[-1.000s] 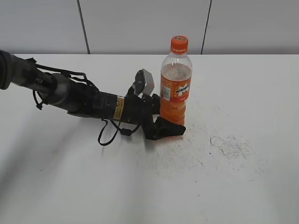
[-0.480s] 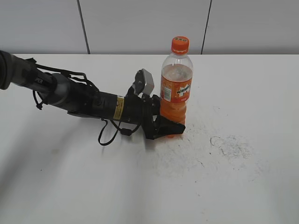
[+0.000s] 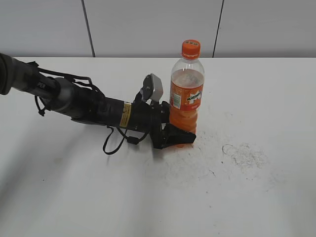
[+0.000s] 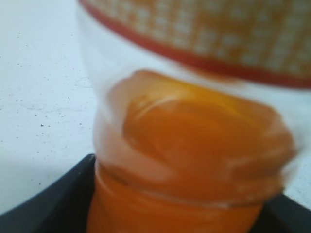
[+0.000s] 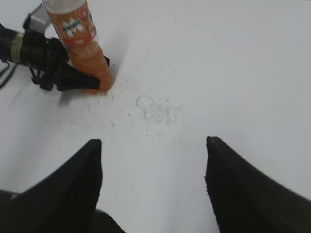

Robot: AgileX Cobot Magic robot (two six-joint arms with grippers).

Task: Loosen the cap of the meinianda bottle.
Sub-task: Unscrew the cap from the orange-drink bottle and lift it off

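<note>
While my right gripper (image 5: 153,187) hangs spread and empty in the foreground of its own wrist view, well apart from the work, my left gripper (image 3: 178,136) is clamped low around the meinianda bottle (image 3: 186,96), which stands upright on the white table (image 3: 256,197) toward the far wall. I judge the bottle fairly heavy, being mostly full of orange drink, with thin clear walls that would dent under a hard squeeze and a smooth, likely slippery skin; the waisted section below the label, where my left jaws sit, looks the stiffest place to brace it. Its cap (image 3: 190,49), small, orange and still seated on the neck, should be rigid, and its side is where my free gripper ought to pinch for the twist, coming down from above.

My right wrist camera shows the scuffed tabletop and the bottle's lower half (image 5: 82,43) far off at the upper left, but cuts off the cap. My left wrist camera, pressed close, shows only a blurred bulge of orange liquid (image 4: 194,150) under the label's lower edge, with dark jaw tips at both bottom corners; how tightly they bite I can only guess from it. Only the exterior view shows the whole bottle, cap included
</note>
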